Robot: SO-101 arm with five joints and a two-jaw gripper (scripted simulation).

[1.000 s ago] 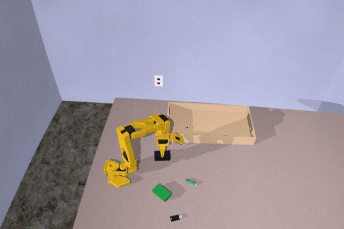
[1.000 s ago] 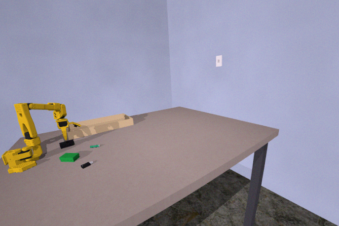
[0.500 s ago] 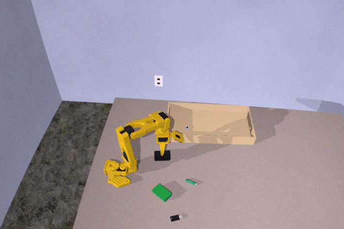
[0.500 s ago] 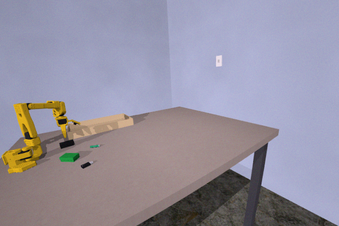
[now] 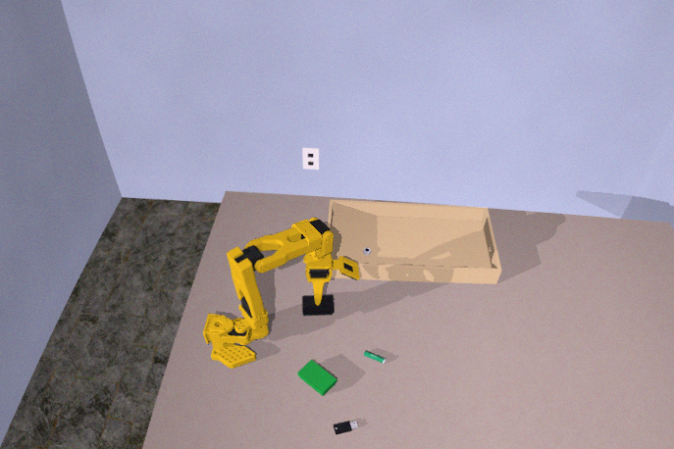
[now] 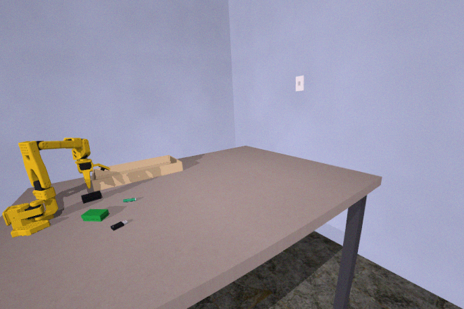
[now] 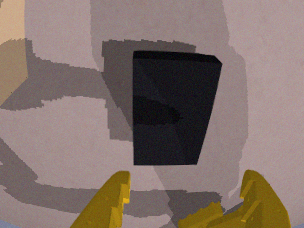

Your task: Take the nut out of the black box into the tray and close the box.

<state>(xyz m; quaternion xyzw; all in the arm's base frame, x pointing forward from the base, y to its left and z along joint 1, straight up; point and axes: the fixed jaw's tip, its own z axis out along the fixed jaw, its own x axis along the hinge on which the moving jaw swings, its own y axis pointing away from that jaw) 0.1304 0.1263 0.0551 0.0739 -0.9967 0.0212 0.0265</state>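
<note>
The black box (image 5: 309, 309) (image 6: 91, 197) (image 7: 170, 142) sits flat on the table in front of the tray's left end. Its top is a plain black face, so it looks closed and level; the seam between lid and base cannot be made out. The nut (image 5: 366, 250), small and grey, lies on the floor of the tan tray (image 5: 475, 274) (image 6: 173, 167) (image 7: 12, 25), towards its left end. Nothing else shows in the tray. My gripper (image 5: 318, 302) (image 6: 88, 186) (image 7: 186, 175) is open and empty, pointing down above the black box, with its fingertips clear of it.
A green box (image 5: 317, 377) (image 6: 94, 214) stands nearer the front of the table. A small green cylinder (image 5: 374, 356) (image 6: 129, 200) lies to its right. A black USB stick (image 5: 343, 426) (image 6: 118, 225) lies in front of them. The tray's walls rise behind the black box.
</note>
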